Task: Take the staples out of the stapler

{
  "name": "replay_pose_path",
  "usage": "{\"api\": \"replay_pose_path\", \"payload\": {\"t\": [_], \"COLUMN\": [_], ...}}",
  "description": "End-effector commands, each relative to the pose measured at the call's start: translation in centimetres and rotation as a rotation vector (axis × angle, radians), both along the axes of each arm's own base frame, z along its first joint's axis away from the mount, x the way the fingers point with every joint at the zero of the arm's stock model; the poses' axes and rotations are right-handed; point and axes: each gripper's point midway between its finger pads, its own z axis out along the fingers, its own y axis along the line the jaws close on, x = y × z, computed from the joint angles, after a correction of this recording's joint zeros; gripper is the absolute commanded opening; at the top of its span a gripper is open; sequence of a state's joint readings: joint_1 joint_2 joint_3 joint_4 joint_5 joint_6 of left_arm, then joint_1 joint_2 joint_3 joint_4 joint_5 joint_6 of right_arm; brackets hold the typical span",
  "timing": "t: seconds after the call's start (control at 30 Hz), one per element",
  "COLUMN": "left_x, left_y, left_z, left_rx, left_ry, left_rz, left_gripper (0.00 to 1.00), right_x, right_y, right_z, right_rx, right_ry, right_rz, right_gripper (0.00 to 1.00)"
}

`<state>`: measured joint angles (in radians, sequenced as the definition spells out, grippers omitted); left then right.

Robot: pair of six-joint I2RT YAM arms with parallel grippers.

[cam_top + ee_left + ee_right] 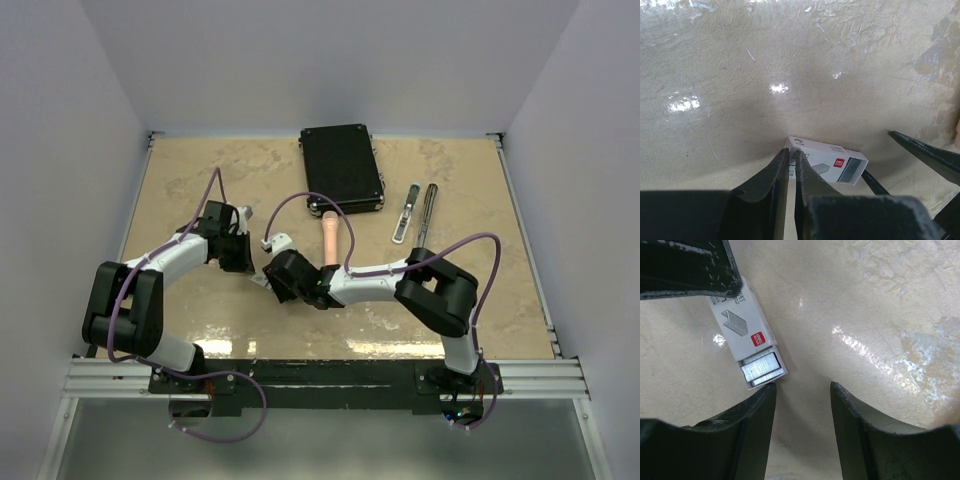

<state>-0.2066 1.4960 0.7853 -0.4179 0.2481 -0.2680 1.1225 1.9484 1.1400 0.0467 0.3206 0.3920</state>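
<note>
Staples (761, 369) lie as silvery strips in the pulled-out tray of a small white staple box (742, 322) (827, 165) on the table. My left gripper (792, 154) (238, 255) has its jaws closed to a thin slit on the box's closed end. At the tray end, my right gripper (802, 385) (280, 278) stands open, its left fingertip (767, 390) touching the tray and bare table between the jaws. A pink handle-shaped piece of the stapler (329, 240) lies just behind the right arm. Two long metal pieces (405, 212) (429, 210) lie to its right.
A black case (342, 168) lies at the back middle of the tan table (200, 180). White walls close in the table on three sides. The right gripper's thin black fingers (925, 150) show at the right of the left wrist view.
</note>
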Motion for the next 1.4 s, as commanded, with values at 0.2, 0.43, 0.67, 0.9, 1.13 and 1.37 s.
{"api": "replay_pose_path", "payload": {"t": [0.2,0.43,0.67,0.9,1.13,1.37], "left_x": [0.2,0.1,-0.1,0.4,1.9,2.5], "left_y": [-1.0,-1.2,-1.7,-1.4,-2.1,-0.2], "left_z": [0.7,0.7,1.0,1.9,6.2,6.6], "left_rx": [-0.044,-0.052,-0.081,-0.069,-0.131,-0.046], "left_ry": [-0.023,-0.022,-0.026,-0.064,-0.179,-0.215], "left_rz": [-0.041,-0.049,-0.061,-0.041,0.009,0.087], "left_gripper": [0.14,0.14,0.14,0.14,0.19,0.26], "right_x": [0.3,0.9,1.6,1.2,0.0,-1.0], "right_y": [1.6,1.9,1.9,0.9,-1.1,-3.2], "right_z": [-1.6,-1.8,-2.7,-2.0,-0.2,4.5], "right_rx": [0.047,0.102,0.093,0.077,0.063,0.112], "right_ry": [0.014,0.012,0.022,0.032,0.048,0.029], "right_rz": [-0.003,-0.05,-0.07,-0.074,-0.068,-0.077], "right_gripper": [0.52,0.54,0.54,0.54,0.55,0.56]}}
